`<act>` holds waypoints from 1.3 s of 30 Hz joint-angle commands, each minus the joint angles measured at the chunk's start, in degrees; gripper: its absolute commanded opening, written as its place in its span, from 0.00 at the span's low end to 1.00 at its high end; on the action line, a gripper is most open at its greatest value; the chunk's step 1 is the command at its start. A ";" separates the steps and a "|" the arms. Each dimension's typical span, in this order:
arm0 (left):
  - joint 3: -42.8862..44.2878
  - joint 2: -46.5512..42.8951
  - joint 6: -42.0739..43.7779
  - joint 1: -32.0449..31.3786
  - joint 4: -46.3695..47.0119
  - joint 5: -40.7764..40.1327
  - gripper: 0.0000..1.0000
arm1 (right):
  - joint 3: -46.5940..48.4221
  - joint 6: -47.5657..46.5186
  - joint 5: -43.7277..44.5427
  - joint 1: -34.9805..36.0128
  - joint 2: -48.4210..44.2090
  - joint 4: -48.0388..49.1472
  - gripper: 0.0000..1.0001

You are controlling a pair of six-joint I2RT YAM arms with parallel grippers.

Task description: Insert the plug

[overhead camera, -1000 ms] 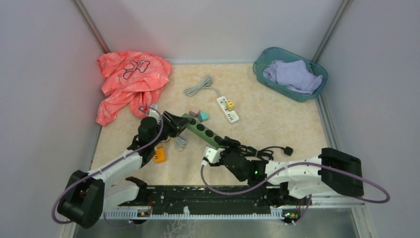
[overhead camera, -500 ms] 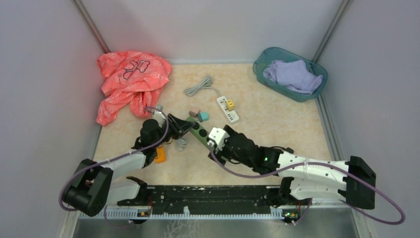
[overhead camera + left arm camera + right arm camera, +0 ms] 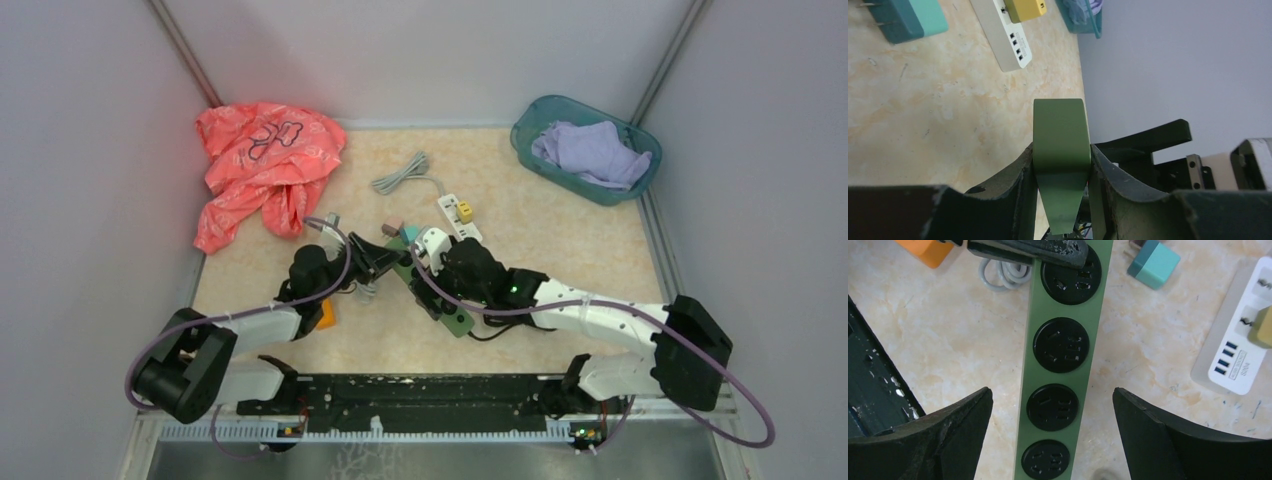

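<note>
**Step in hand: handing over the strip.** The left gripper (image 3: 1061,150) is clamped on one end of the green power strip (image 3: 1060,371), with one finger over the socket face and the other against the underside. The strip runs diagonally across the middle of the worktop (image 3: 580,240) toward its near edge. The right gripper (image 3: 1052,395) hovers over the strip with its fingers spread wide to either side. It touches nothing and holds nothing. Four round black sockets (image 3: 1061,344) are visible on the strip, and all are vacant.

**Plug location.** Neither gripper carries a plug.
- A teal adapter (image 3: 1154,262) lies loose just beside the strip's far end.
- An orange block (image 3: 923,247), apparently another adapter, lies near the left gripper.
- Which of these is meant for insertion cannot be told.
- A yellow plug (image 3: 1263,327) sits in a separate white power strip (image 3: 1233,365) nearer the far edge.

**Next move (judgement).** The right gripper must close on the green strip between its fingers. The left gripper then opens and lets go of the strip.

**Containers.** A teal basket (image 3: 575,185) at the far right corner holds a crumpled lavender cloth (image 3: 592,152). Nothing else is visible in it.
</note>
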 commanded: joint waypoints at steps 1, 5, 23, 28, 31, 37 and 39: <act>0.34 -0.02 -1.64 -1.71 5.97 0.00 0.00 | 3.52 3.48 0.41 -0.81 2.53 1.13 0.87; 0.67 0.69 -1.52 -2.52 6.34 -0.12 0.00 | 3.86 3.60 0.48 -0.91 4.16 0.86 0.76; 6.90 -1.94 10.87 -3.11 -12.00 -8.00 0.50 | 2.29 3.56 6.16 -4.40 3.07 -7.78 0.00; 9.40 -5.35 17.03 -3.11 -22.73 -14.52 0.65 | 2.87 5.44 7.79 -6.08 3.86 -10.65 0.00; 10.42 -7.39 20.50 -3.14 -27.21 -18.31 0.72 | 3.32 6.70 8.24 -6.85 4.80 -11.38 0.00; 14.10 -8.75 26.52 -3.09 -36.94 -24.77 0.82 | 6.00 10.50 8.61 -8.07 9.48 -12.44 0.00; 15.95 -8.41 28.12 -3.00 -40.32 -26.01 0.84 | 7.44 11.20 8.68 -8.17 11.33 -13.08 0.00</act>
